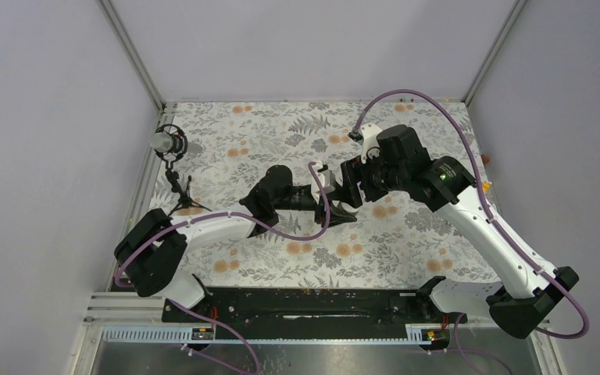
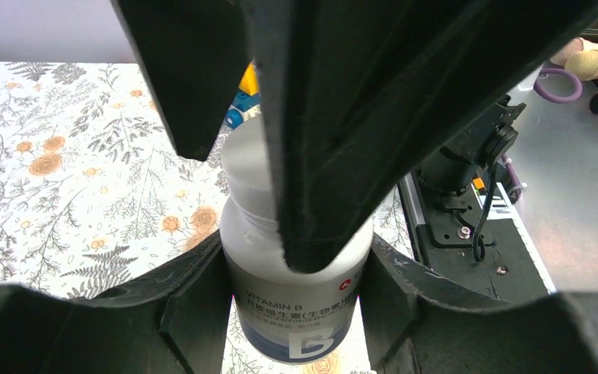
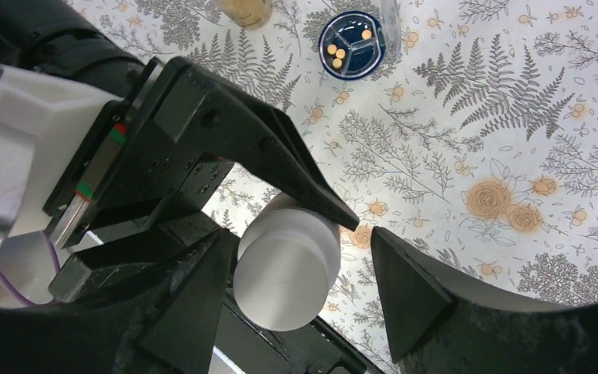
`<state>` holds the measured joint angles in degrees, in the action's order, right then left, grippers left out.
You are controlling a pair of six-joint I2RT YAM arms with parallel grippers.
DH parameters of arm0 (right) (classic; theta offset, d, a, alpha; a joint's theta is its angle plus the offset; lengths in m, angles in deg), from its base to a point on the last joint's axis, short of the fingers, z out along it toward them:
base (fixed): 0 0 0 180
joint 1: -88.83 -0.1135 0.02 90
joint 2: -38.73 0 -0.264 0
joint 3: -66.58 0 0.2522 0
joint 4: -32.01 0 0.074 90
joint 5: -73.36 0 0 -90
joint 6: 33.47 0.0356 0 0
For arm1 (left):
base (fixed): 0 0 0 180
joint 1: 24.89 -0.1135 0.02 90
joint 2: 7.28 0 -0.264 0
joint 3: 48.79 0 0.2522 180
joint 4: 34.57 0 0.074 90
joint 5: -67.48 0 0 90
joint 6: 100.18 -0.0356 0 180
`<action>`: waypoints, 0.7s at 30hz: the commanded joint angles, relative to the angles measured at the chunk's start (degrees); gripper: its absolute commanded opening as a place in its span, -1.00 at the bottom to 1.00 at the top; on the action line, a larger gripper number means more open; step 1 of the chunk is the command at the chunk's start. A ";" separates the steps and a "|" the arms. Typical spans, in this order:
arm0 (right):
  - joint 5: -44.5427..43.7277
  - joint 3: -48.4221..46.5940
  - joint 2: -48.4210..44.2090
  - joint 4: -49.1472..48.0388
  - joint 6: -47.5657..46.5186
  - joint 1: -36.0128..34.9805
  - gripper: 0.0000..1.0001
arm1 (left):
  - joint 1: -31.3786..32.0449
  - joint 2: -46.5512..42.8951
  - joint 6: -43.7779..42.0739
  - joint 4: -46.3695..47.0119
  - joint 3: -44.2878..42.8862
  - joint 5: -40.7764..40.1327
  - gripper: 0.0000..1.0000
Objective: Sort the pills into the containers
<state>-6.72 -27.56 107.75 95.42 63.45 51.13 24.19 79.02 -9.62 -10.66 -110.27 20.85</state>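
Now the left tool [image 2: 296, 269] pinches the white bottle [image 2: 300, 319] over mid-bench [image 1: 406, 242], the right tool [image 3: 304, 245] stands spread around its cap [image 3: 286, 273], and orange pills [image 3: 337, 53] lie in a blue dish [image 3: 374, 58] at 12 o'clock from that cap.

Plain pale grey walls [image 1: 39, 117] on 3 sides, w/ metal corner posts [image 1: 131, 51] at the back. Table's covered in a floral cloth [image 1: 281, 129], grey ferns + orange roses. Black base plate [image 1: 305, 301] runs along the near edge. Light's soft & even.
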 commanded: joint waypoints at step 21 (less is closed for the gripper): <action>1.11 0.05 -2.99 -3.66 4.40 0.51 0.55 | -0.61 -2.08 0.59 4.65 0.38 -0.24 -1.00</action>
<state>-10.68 -26.60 107.75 91.11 69.75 51.40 24.04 78.89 -9.05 -10.02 -109.73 20.57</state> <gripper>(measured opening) 0.784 0.530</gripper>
